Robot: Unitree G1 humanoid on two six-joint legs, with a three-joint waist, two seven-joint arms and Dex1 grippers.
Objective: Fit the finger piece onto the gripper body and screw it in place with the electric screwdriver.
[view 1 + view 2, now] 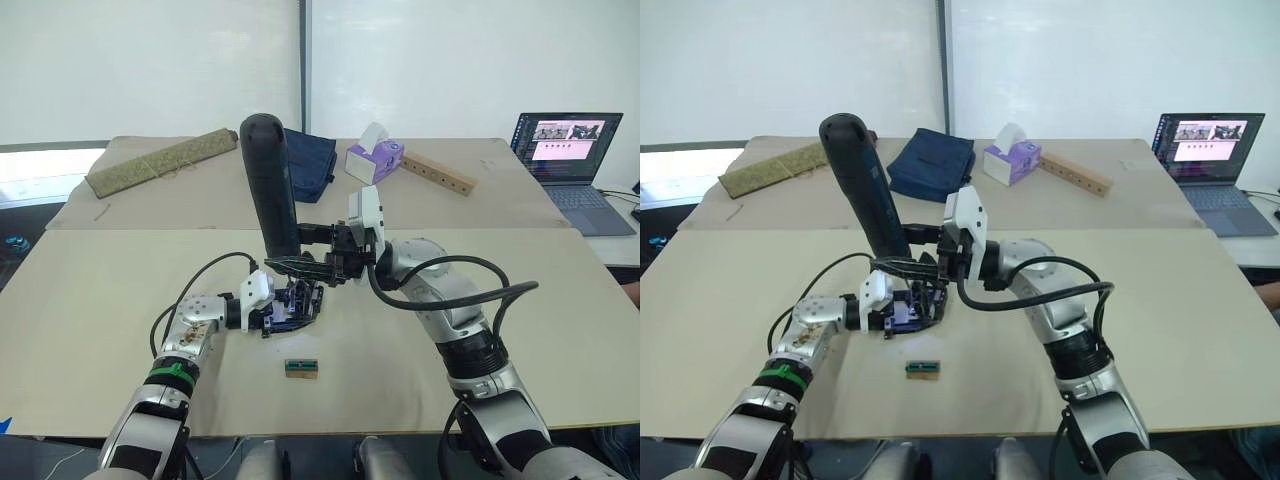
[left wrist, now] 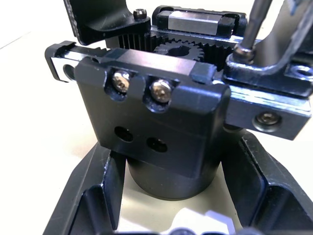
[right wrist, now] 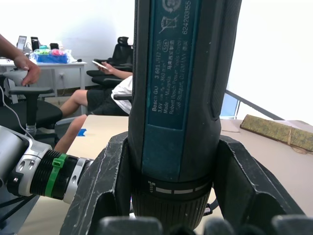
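Left gripper gripping body, right gripper squeezing screwdriver. Bit leaning toward 11 o'clock, maybe slipping off screw.

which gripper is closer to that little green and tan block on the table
Left. The left gripper holds the gripper body just behind the green-and-tan block; the right gripper, clamping the electric screwdriver, sits higher and farther back.
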